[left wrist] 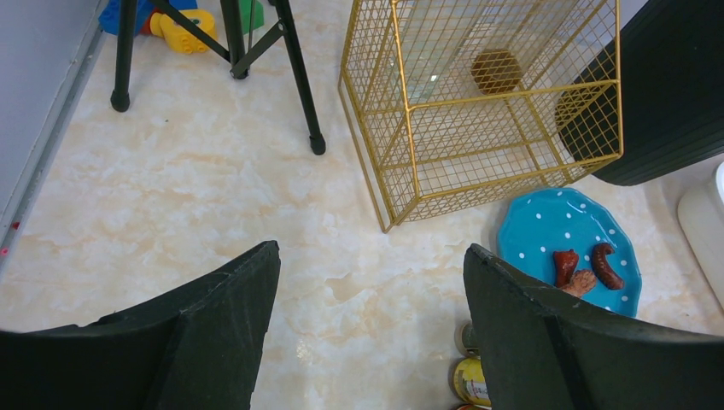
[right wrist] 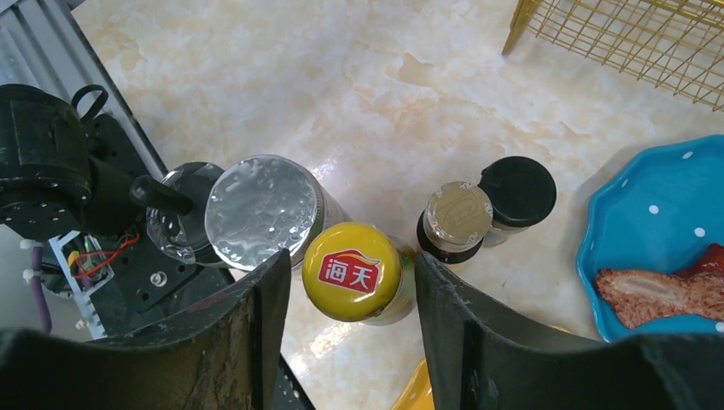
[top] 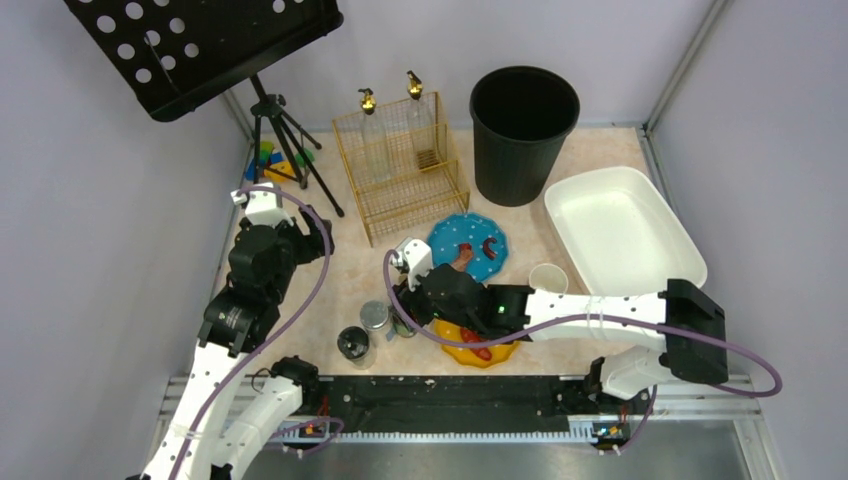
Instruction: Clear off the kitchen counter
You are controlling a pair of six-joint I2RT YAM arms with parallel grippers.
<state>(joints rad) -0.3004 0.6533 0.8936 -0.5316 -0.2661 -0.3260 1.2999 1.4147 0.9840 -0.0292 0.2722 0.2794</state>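
Observation:
The beige marbled kitchen counter [top: 340, 280] holds a cluster of jars near its front edge. My right gripper [right wrist: 352, 260] is low over them. Its fingers stand on either side of a yellow-lidded jar [right wrist: 354, 272], with a narrow gap showing on each side. Close by are a silver-lidded jar [right wrist: 260, 209], a gold-capped bottle [right wrist: 458, 215] and a black-lidded jar [right wrist: 518, 190]. In the top view the right gripper [top: 405, 315] covers the yellow-lidded jar. My left gripper [left wrist: 371, 249] hangs open and holds nothing above bare counter [left wrist: 213, 188] at the left [top: 315, 235].
A blue dotted plate [top: 468, 246] with food scraps lies mid-counter, and a yellow plate [top: 475, 350] lies under the right arm. A gold wire rack [top: 400, 165], black bin [top: 523, 130], white tub [top: 620, 230] and paper cup [top: 548, 278] stand behind. A tripod [top: 285, 130] and toys [top: 268, 160] are at far left.

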